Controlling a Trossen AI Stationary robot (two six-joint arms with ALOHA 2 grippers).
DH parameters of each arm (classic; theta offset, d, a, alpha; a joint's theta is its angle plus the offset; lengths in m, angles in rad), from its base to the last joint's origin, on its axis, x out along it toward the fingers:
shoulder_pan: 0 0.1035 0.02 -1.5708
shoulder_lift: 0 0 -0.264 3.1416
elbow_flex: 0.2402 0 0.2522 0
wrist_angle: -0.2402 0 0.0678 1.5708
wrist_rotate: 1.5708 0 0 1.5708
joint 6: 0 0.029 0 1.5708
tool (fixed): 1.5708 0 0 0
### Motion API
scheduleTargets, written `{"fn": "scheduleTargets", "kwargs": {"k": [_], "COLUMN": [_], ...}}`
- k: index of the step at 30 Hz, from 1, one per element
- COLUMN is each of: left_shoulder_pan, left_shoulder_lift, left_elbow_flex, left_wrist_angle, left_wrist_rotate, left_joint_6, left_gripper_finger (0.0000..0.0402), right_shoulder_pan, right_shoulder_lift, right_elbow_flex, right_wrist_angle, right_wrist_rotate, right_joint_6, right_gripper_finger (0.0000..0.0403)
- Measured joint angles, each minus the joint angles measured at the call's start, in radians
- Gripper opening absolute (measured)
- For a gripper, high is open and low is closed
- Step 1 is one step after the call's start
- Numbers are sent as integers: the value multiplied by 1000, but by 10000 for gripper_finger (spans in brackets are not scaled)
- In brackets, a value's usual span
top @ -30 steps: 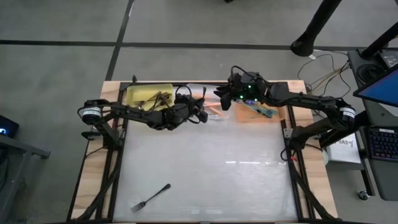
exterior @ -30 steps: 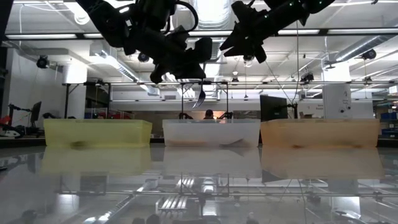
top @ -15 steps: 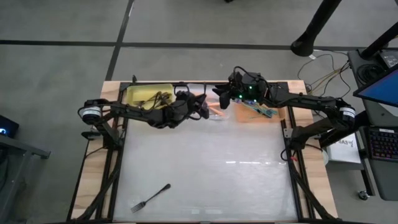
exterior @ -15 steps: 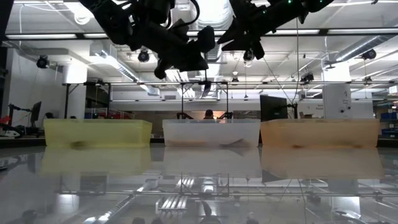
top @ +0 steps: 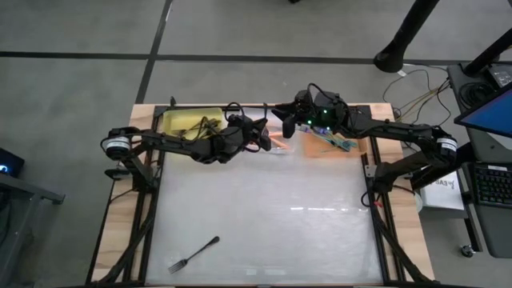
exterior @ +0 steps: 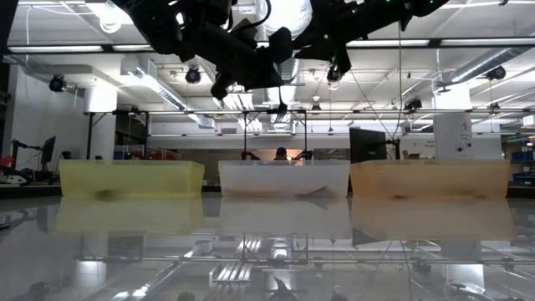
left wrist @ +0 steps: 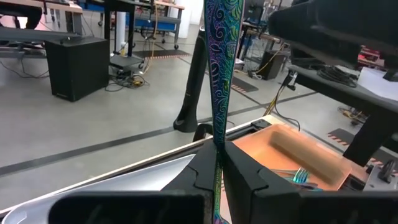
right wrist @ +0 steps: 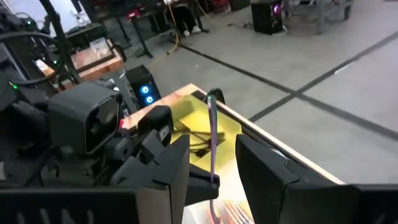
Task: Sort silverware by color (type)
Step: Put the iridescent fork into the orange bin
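Observation:
My left gripper (top: pixel 262 138) is shut on a fork (left wrist: pixel 217 74) with a teal patterned handle, and holds it over the middle white bin (exterior: pixel 284 177). The handle stands up and the tines (exterior: pixel 280 109) hang down. My right gripper (top: pixel 282 122) is open just to the right of it. In the right wrist view the fork's handle (right wrist: pixel 212 130) stands between my right gripper's (right wrist: pixel 212 158) fingers, apart from both. A black fork (top: pixel 192 254) lies flat on the table near the front left. My left gripper pinches the fork's handle (left wrist: pixel 217 134) between its two fingers (left wrist: pixel 245 171), which lie across it. The fingers come roughly level from the table's left. The fork stands upright and is lifted clear above the white bin, handle up and tines below the fingers.
Three bins stand along the far edge. The yellow bin (top: pixel 190 122) on the left holds black forks, the white bin (top: pixel 276 148) holds orange ones, and the orange bin (top: pixel 336 144) on the right holds teal ones. Both arms crowd the space over the middle bin.
My left gripper has risen with the fork, so the tines hang higher over the white bin than before. The fork has stayed upright. My right gripper has tipped upward toward level beside it and has stayed open.

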Motion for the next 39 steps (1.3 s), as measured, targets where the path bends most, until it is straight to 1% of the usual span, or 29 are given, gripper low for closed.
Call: {"fn": "scheduleTargets", "kwargs": {"k": [6,13,17,21,23,30,34,39], "left_shoulder_pan": [0,0,-1,-1,-1,-2,-2,-2], "left_shoulder_lift": [0,0,0,0,0,0,0,0], "left_elbow_flex": [0,0,0,0,0,0,0,0], "left_wrist_angle": [14,14,5,6,11,9,9,9], "left_wrist_rotate": [5,9,10,14,33,34,55,69], "left_joint_6": [-16,-27,-27,-27,-27,-27,-27,-27], "left_gripper_finger": [0,0,0,0,0,0,0,0], "right_shoulder_pan": [0,0,0,-1,-1,-1,-1,0], "right_shoulder_lift": [13,80,98,108,114,124,125,133], "right_elbow_flex": [0,0,0,0,0,0,0,0], "right_wrist_angle": [59,124,156,160,176,191,208,227], "right_wrist_rotate": [16,14,14,15,15,15,15,13], "right_joint_6": [-12,-12,-21,-26,-29,-32,-37,-37], "right_gripper_finger": [121,121,121,121,121,118,95,45]}}
